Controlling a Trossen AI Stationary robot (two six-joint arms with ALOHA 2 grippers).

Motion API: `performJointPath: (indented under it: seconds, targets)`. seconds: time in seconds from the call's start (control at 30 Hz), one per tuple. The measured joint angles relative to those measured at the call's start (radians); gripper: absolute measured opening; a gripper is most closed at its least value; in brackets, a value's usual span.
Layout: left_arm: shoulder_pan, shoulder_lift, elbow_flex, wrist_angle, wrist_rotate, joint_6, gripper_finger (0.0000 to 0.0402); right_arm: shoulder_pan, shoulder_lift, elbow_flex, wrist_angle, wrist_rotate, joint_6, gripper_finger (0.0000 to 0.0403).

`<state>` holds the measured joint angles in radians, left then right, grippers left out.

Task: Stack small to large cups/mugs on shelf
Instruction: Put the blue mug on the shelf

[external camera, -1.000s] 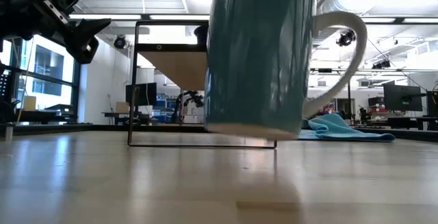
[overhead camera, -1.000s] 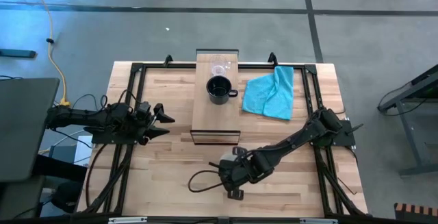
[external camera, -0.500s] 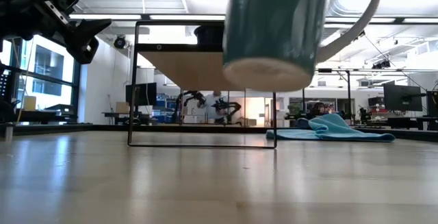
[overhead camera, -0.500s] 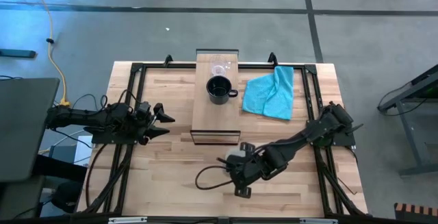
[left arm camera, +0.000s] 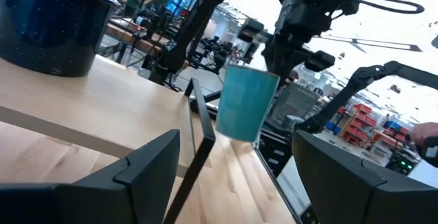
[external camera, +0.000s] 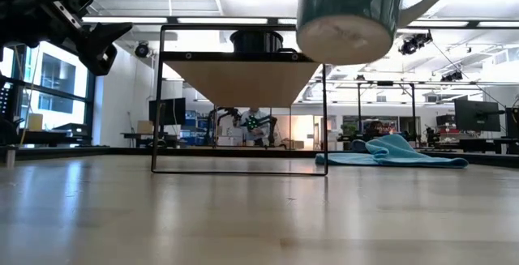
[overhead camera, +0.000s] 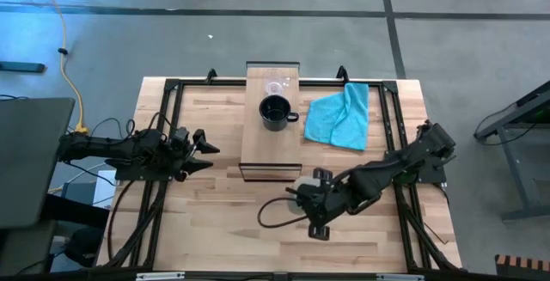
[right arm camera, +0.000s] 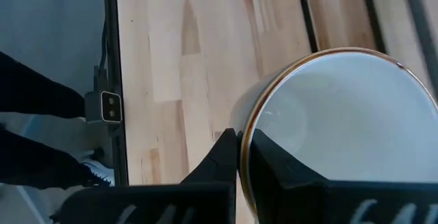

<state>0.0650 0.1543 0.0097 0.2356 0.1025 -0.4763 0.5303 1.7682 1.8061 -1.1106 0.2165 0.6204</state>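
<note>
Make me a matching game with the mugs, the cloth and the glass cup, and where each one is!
Things:
1. black mug
2. glass cup
3. teal mug
4. cloth

Places:
A. lying on the table beside the shelf
B. at the shelf's far end
C. up in the air, held by the right claw
D. on the shelf, near its middle

Pairs: 1-D, 2-B, 3-C, 4-A

The shelf has room at its near end. The right claw grips the teal mug's rim. The left claw waits open.
</note>
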Motion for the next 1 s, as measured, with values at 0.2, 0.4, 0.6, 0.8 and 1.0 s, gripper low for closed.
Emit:
performJointPath:
  seconds: [0.2,0.4,0.6,0.8,1.0]
  targets:
    - [0.000,0.000,0.000,0.000,-0.028,0.000,0.0271,-0.025,-0.056,0.000,-0.028,0.000,-0.052,0.0000]
    - [0.000,0.000,0.000,0.000,-0.028,0.000,0.0271,-0.070,-0.089,0.000,-0.042,-0.021,-0.113,0.0000]
    - [0.000,0.000,0.000,0.001,-0.029,-0.001,0.0271,-0.125,-0.117,0.008,-0.046,-0.075,-0.174,0.0000]
    - [0.000,0.000,0.000,0.001,-0.029,-0.001,0.0271,-0.157,-0.117,0.104,-0.105,-0.085,-0.235,0.0000]
    - [0.000,0.000,0.000,0.002,-0.029,-0.001,0.0271,-0.183,-0.118,0.207,-0.177,-0.086,-0.260,0.0000]
